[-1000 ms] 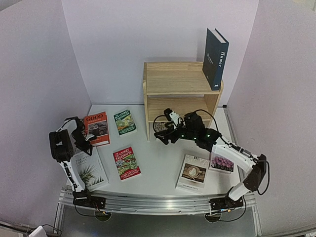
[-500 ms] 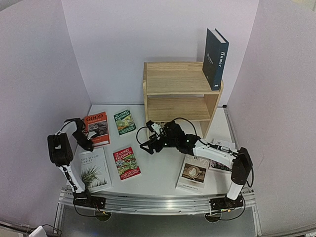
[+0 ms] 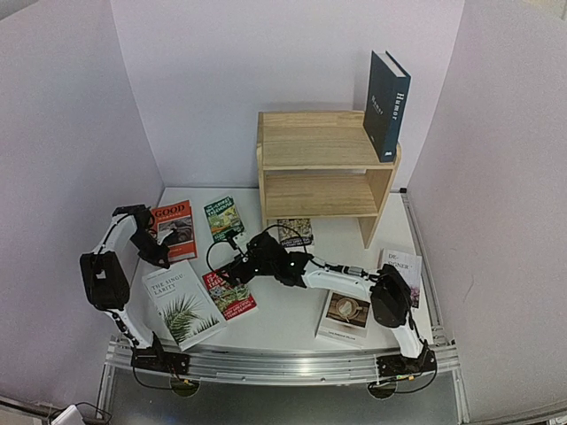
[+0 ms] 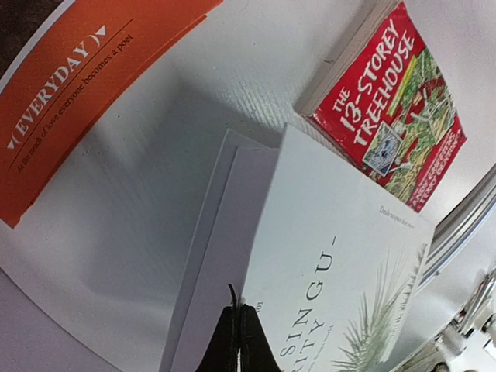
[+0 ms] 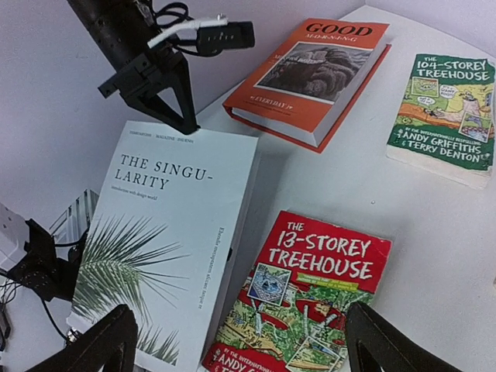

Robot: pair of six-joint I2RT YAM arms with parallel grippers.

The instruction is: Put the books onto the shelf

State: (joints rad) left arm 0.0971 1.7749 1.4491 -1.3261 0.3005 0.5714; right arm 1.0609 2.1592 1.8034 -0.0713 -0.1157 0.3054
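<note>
Left gripper [image 4: 236, 337] pinched shut on white book [image 5: 167, 232], cover reads "THE SINGULARITY". Right gripper [image 5: 244, 341] gapes wide above red book [image 5: 310, 287], "THE 13-STOREY TREEHOUSE".

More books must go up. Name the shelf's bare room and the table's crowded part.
Free on the shelf: whole lower tier; top, left of Humor book. Crowded: table left, around red Treehouse book and palm-cover book.

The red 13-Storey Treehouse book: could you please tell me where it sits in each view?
Top external: red book, lower left of centre.
Left wrist: red book, upper right corner.
Right wrist: red book, bottom centre.
Shared landmark: the white Singularity book, lying beside it in all three.
</note>
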